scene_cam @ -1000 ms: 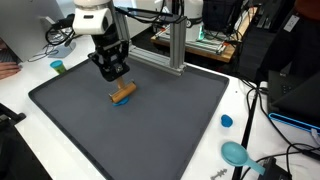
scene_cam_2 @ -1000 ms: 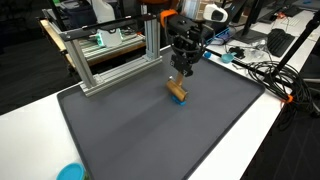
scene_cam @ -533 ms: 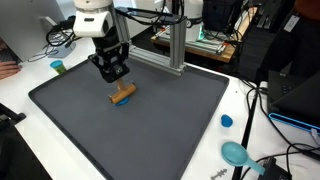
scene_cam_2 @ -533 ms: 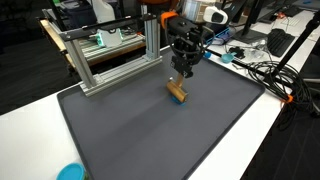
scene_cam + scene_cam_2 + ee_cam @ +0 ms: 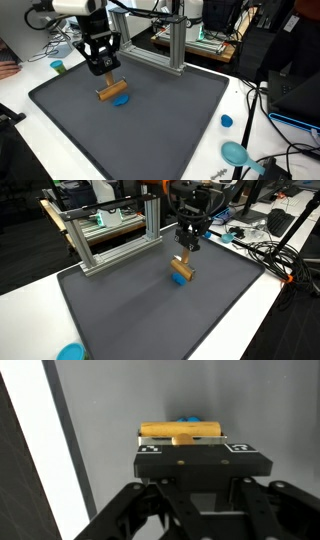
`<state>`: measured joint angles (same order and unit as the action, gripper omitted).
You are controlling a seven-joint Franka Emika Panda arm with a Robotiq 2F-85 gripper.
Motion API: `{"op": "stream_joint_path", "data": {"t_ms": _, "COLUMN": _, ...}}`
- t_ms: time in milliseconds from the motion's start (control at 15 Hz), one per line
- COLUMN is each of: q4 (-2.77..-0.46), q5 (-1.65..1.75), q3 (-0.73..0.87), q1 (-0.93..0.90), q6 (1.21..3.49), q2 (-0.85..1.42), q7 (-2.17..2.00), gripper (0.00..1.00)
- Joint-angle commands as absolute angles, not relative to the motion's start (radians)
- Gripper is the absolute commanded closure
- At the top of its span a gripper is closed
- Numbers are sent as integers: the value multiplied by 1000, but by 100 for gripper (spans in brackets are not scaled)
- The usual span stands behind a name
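My gripper (image 5: 104, 72) is shut on the handle of a short wooden cylinder (image 5: 112, 92) and holds it level just above the dark grey mat (image 5: 170, 120). A small blue piece (image 5: 123, 100) lies on the mat right under the cylinder. In the other exterior view the gripper (image 5: 187, 252) hangs over the cylinder (image 5: 185, 268) and the blue piece (image 5: 178, 279). In the wrist view the cylinder (image 5: 182, 429) lies crosswise at the fingertips (image 5: 182, 444), and the blue piece (image 5: 190, 417) peeks out behind it.
An aluminium frame (image 5: 175, 45) stands at the mat's far edge and also shows in the other exterior view (image 5: 105, 235). A small blue cup (image 5: 57, 67), a blue disc (image 5: 226, 121) and a teal object (image 5: 235, 153) lie off the mat. Cables run along the table's side (image 5: 265, 255).
The gripper has risen with the wooden cylinder, shifting a little sideways. The blue piece has stayed on the mat and shows more.
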<state>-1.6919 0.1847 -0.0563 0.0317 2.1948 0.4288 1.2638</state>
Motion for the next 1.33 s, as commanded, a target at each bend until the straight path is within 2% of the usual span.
{"op": "stream_joint_path", "data": {"t_ms": 0, "q4": -1664, "q5": 223, "q3": -48, "q1": 17, "q6": 2164, "q2": 449, "q7": 1247, "gripper": 78}}
{"op": "stream_joint_path", "data": {"t_ms": 1267, "q4": -1694, "q5": 225, "q3": -57, "q1": -5, "q6": 2206, "q2": 515, "q7": 1200, "gripper": 78}}
